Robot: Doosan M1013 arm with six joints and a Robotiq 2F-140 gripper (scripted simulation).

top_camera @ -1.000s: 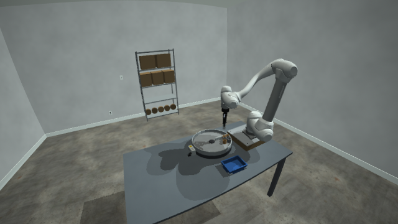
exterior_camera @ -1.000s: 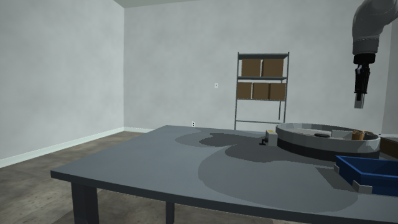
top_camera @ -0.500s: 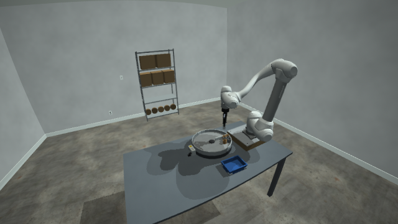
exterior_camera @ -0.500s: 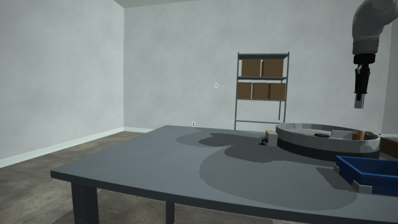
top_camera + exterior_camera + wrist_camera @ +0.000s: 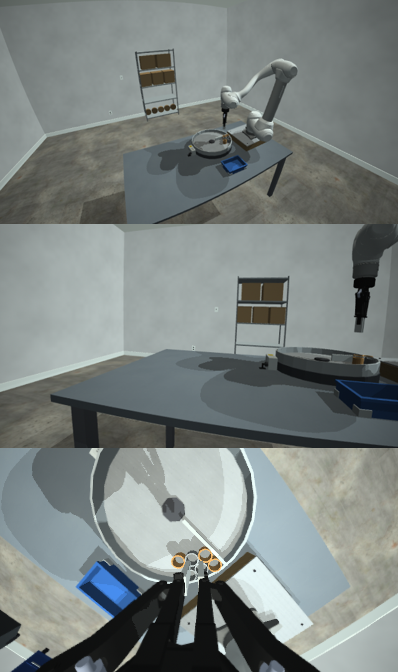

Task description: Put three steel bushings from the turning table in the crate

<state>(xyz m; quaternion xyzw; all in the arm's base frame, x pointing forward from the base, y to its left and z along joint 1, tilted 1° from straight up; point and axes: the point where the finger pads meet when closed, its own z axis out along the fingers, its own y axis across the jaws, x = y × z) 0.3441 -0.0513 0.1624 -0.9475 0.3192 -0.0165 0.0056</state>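
Note:
My gripper (image 5: 224,125) (image 5: 359,328) (image 5: 194,567) is narrowed to a small gap and looks empty. It points down, high above the turning table (image 5: 214,150) (image 5: 311,368) (image 5: 132,523), near the side by the robot base. Orange-brown bushings stand in a cluster on the turning table, one at the left of the group (image 5: 224,141) (image 5: 358,359) (image 5: 178,561). A grey steel bushing (image 5: 192,557) stands among them; more grey rings behind the fingertips are partly hidden, so I cannot count them. The blue crate (image 5: 237,169) (image 5: 379,405) (image 5: 103,586) shows no bushing inside in the top view.
A pale bar (image 5: 202,539) runs from the dark hub (image 5: 212,141) (image 5: 321,359) (image 5: 173,509) to the turning table's raised rim, beside the bushings. A small box with a yellow mark (image 5: 191,148) (image 5: 271,362) is at the turning table's side. The robot's base plate (image 5: 280,598) lies beside it.

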